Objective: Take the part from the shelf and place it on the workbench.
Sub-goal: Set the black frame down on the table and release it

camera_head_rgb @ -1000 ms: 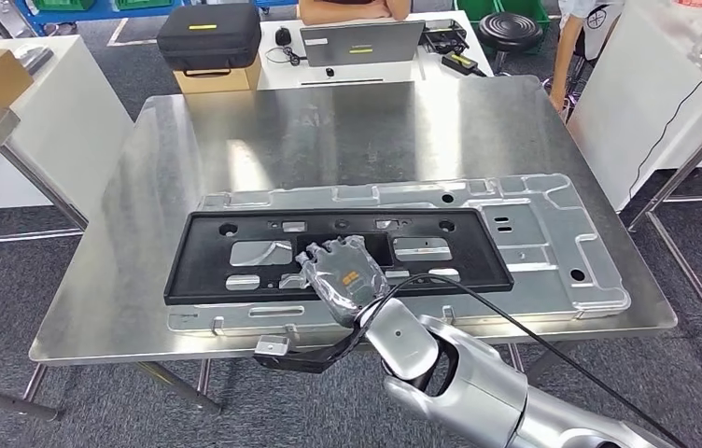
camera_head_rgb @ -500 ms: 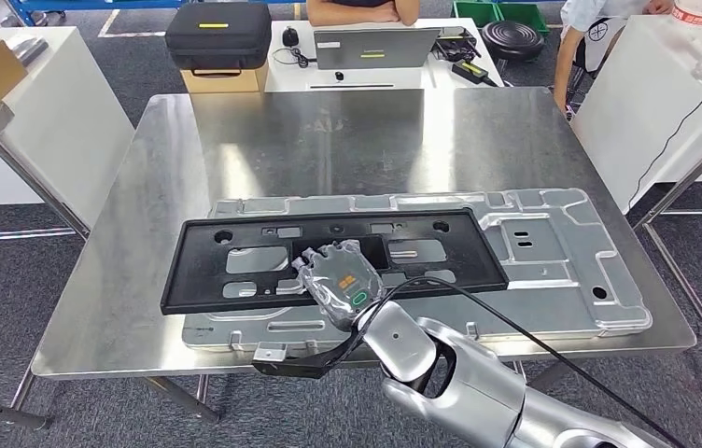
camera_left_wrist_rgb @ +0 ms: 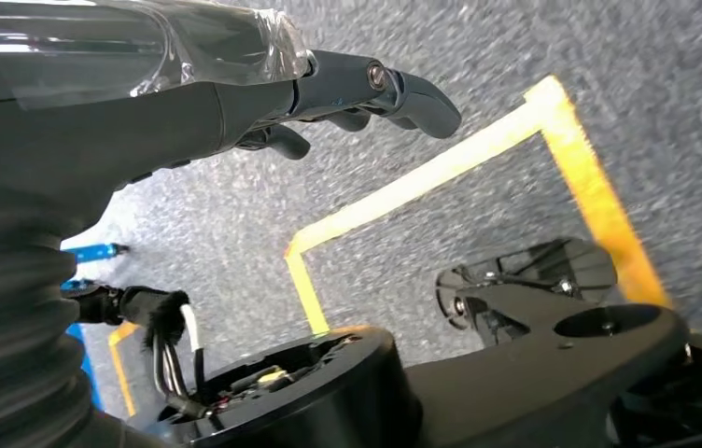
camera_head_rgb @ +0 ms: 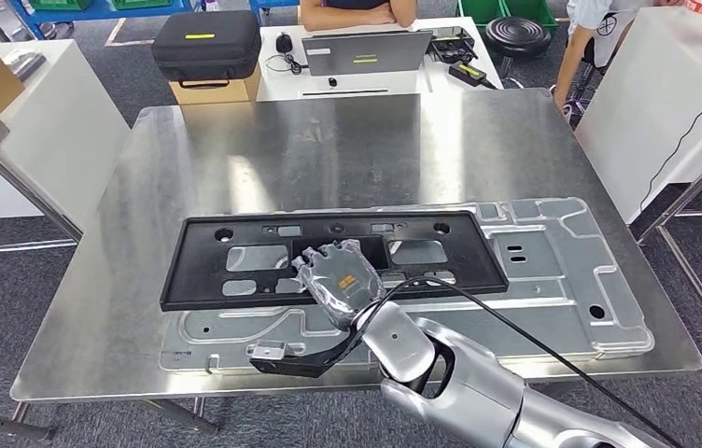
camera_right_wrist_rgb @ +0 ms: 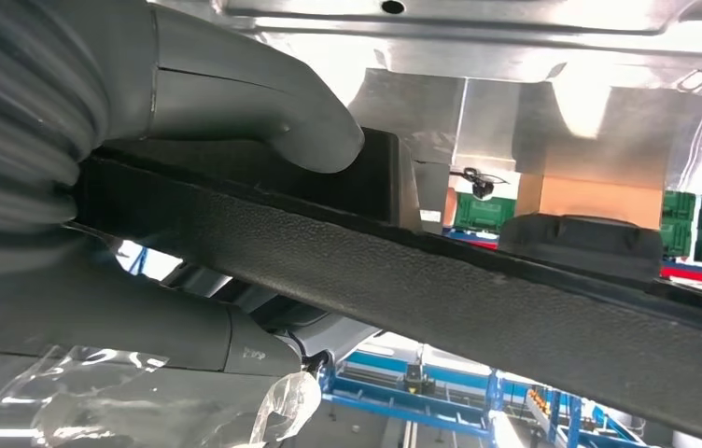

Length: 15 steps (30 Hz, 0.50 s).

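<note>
Black moulded plastic is what I am handling: the part (camera_head_rgb: 333, 257) is a long, flat, open frame with cut-out windows, and I judge it light but prone to flexing and tipping along its length when carried from one point. Its textured surface should give fair friction. I would take hold at the middle of the near long rail, which is where the hold now sits.

Nearest to me, the right hand (camera_head_rgb: 340, 280), wrapped in clear film, reaches up and forward from the silver forearm and grips that near rail close to its centre. In the right wrist view the thumb (camera_right_wrist_rgb: 263, 103) lies over one face of the rail and the fingers (camera_right_wrist_rgb: 142, 322) press the opposite face, so the right hand is closed on the part (camera_right_wrist_rgb: 478, 289).

The left hand (camera_left_wrist_rgb: 263, 89) hangs beside the body above grey floor with yellow tape; its fingers are loosely extended and hold nothing.

Beyond the grip, the part lies roughly level over the silver stamped sheet-metal panel (camera_head_rgb: 553, 271), which rests on the steel workbench (camera_head_rgb: 310, 140). I cannot tell whether the part touches the panel or is held just above it.

Farther off stand a white table with a laptop (camera_head_rgb: 363, 49) and a black case (camera_head_rgb: 205, 42); a seated person's arms are behind it.
</note>
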{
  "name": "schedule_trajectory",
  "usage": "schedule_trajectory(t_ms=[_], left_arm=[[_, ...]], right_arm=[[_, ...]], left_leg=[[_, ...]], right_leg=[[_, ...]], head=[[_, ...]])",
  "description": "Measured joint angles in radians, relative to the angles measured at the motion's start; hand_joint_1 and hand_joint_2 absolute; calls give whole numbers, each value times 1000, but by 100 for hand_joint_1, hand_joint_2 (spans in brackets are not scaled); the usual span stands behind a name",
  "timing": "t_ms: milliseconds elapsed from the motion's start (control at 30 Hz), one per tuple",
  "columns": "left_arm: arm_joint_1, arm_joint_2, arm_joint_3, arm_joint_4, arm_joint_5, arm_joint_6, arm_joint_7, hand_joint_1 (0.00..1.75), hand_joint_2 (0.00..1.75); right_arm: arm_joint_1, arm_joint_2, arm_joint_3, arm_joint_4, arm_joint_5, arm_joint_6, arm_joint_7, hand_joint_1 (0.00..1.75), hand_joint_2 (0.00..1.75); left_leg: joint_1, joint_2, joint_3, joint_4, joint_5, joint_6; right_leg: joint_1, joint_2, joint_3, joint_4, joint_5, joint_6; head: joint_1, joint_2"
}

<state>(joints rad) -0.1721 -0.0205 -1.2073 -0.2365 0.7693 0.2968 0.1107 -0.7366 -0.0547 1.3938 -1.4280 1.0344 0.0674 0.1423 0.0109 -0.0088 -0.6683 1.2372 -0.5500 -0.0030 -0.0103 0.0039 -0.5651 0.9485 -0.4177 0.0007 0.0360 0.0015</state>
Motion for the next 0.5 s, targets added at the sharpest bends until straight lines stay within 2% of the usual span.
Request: schedule_trajectory(t_ms=[33, 67, 100, 133, 167, 267, 300, 333, 367, 433, 467, 500], left_arm=[[1, 0, 1, 0, 0, 0, 0, 0, 175], [3, 0, 1, 0, -1, 0, 1, 0, 175], [7, 0, 1, 0, -2, 0, 2, 0, 175], [10, 0, 1, 0, -1, 0, 3, 0, 175], [12, 0, 1, 0, 0, 0, 3, 0, 175], [13, 0, 2, 0, 1, 0, 3, 0, 175], [13, 0, 2, 0, 1, 0, 3, 0, 175], [13, 0, 2, 0, 1, -1, 3, 0, 175], [14, 0, 2, 0, 1, -1, 3, 0, 175], [15, 0, 2, 0, 1, -1, 3, 0, 175], [16, 0, 2, 0, 1, -1, 3, 0, 175], [17, 0, 2, 0, 1, -1, 3, 0, 175]], right_arm=[[1, 0, 0, 0, -1, 0, -1, 175, 175], [1, 0, 0, 0, -1, 0, -1, 175, 175], [1, 0, 0, 0, -2, 0, -2, 175, 175], [-1, 1, 0, 0, -2, 0, -3, 175, 175], [-1, 1, 0, 0, -3, 0, -3, 175, 175], [-3, 2, 0, 0, -7, 0, -3, 175, 175], [-3, 2, 0, 0, -8, 0, -4, 175, 175], [-4, 3, -1, 0, -8, 0, -4, 175, 175], [-4, 3, -1, 0, -9, 0, -5, 175, 175], [-2, 2, 0, 0, -10, 0, -5, 175, 175], [0, 1, 0, 0, -10, 0, -5, 175, 175], [2, 0, 0, 0, -11, 0, -5, 175, 175]], left_leg=[[0, 1, 15, -48, 40, 1], [2, 2, 42, -125, 89, 1], [0, 3, 69, -197, 125, 2], [-2, 3, 91, -253, 145, 6], [-5, 3, 103, -284, 150, 11], [-7, -1, 112, -294, 140, 33], [-6, -2, 118, -297, 138, 41], [-3, -2, 125, -300, 136, 48], [-2, -1, 131, -302, 133, 54], [-3, -1, 140, -302, 124, 62], [-4, -2, 145, -302, 118, 63], [-4, -3, 152, -302, 112, 62]], right_leg=[[-1, 1, 10, 0, -6, 2], [-1, 3, 20, 0, -13, 4], [0, 4, 27, 0, -19, 8], [1, 6, 31, 0, -24, 13], [2, 7, 31, -1, -27, 18], [1, 6, 31, -1, -34, 34], [0, 4, 27, 15, -43, 39], [0, 3, 11, 52, -62, 43], [-2, 2, -19, 113, -86, 45], [-1, 2, -109, 265, -135, 47], [-1, 2, -145, 312, -138, 47], [-1, 2, -162, 318, -119, 46]], head=[[0, 0], [-1, 0], [-1, 0], [-2, 0], [-2, 0], [-2, 0], [-2, 0], [-2, 0], [-2, 0], [-2, 0], [-2, 0], [-2, 0]])
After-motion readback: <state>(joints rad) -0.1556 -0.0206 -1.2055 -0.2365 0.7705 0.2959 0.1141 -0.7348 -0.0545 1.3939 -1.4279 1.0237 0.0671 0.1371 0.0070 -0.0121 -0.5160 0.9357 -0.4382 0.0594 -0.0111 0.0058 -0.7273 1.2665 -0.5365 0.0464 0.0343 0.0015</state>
